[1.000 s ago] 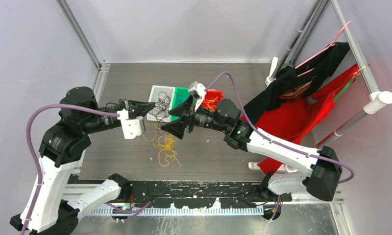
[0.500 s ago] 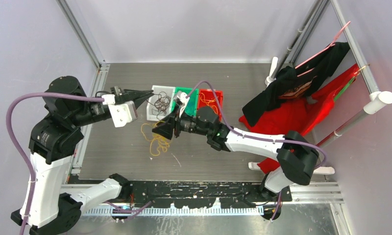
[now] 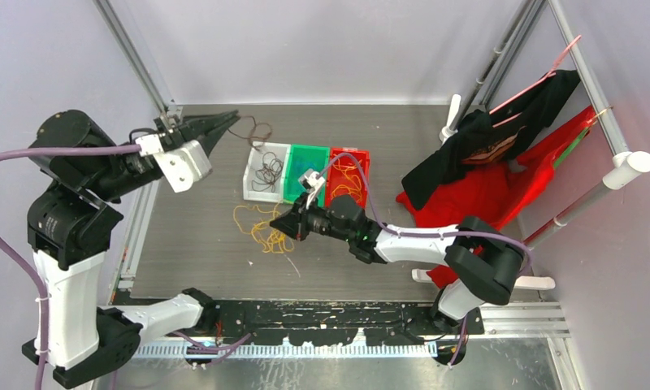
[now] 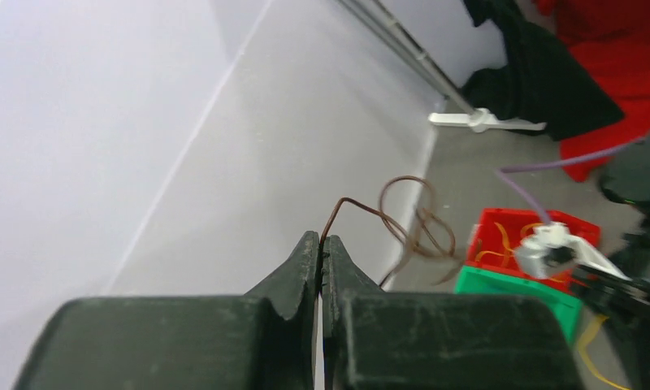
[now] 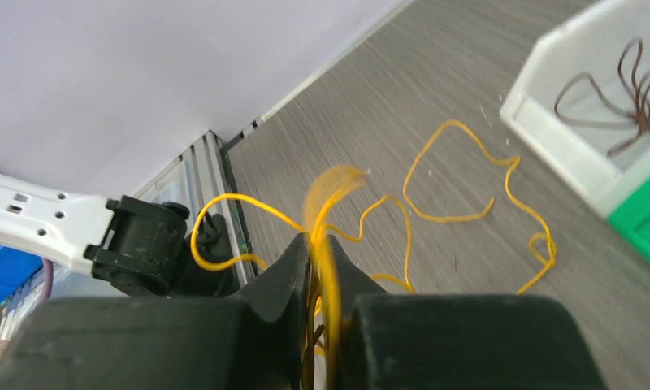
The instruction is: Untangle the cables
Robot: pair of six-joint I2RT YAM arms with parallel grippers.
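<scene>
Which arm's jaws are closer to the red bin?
Right. The right arm has its jaws just near-left of the red bin, shut on yellow cables; the left arm holds its jaws far left, past the white bin.

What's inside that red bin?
A few curly yellow-orange cables lie in the red bin. The right arm's purple cable arches across it, hiding a strip of the inside.

The left pincer (image 3: 229,116) has swung from the white bin (image 3: 262,197) to well beyond its far-left corner, drawing a dark brown cable (image 3: 261,128) out. The right pincer (image 3: 283,227) has dropped just in front of that bin and closed from wide open onto the yellow cables (image 3: 257,236).
</scene>
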